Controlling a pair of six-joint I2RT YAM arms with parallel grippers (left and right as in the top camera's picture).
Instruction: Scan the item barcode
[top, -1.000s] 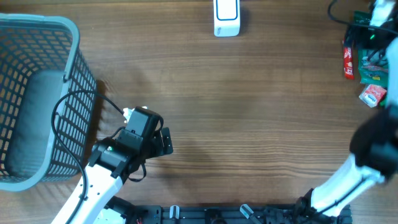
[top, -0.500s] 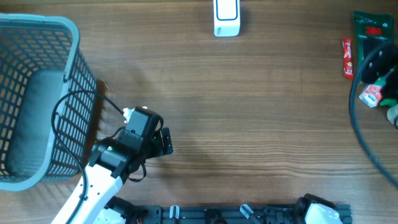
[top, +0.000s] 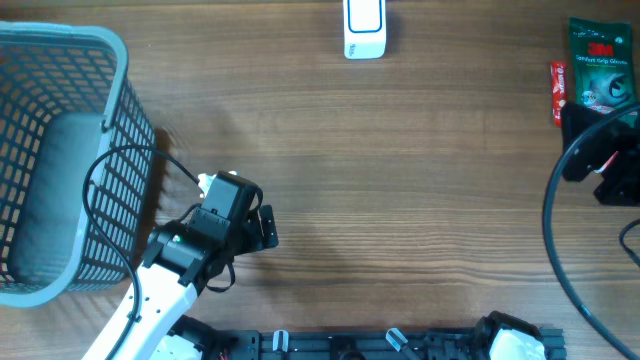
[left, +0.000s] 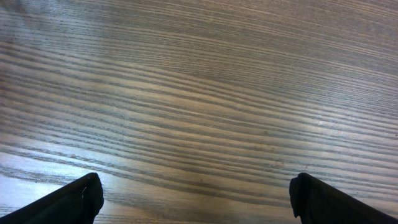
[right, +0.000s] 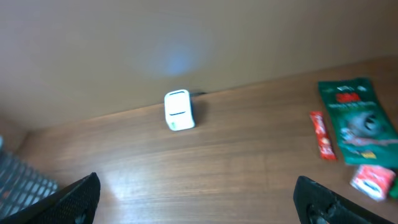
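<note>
Overhead shows why I am placed as I am. The goods lie at the far right corner of the table (top: 400, 200), so my right arm hangs above that corner, looking down and across. My left arm waits near the near edge, beside the basket (top: 135, 150).

My right gripper (right: 196, 186) is spread wide with nothing between the fingers, and my left gripper (left: 194, 186) is equally wide over bare wood. Nothing is held yet, and I am drawing my right arm up and back from the goods.

The green packet (right: 357, 121) lies flat with its long axis running from the far edge towards the near edge, its printed header towards the far edge. The red bar (right: 322, 135) lies just beside it on the side towards the table's middle, and its length runs nearly parallel. The small red-and-white packet (right: 373, 182) sits nearer to me, turned askew; it is too blurred to give its axis. I see no barcode on any of them, so I cannot tell which face carries it.

The scanner (right: 178, 111) stands well apart from them, at the middle of the far edge.
</note>
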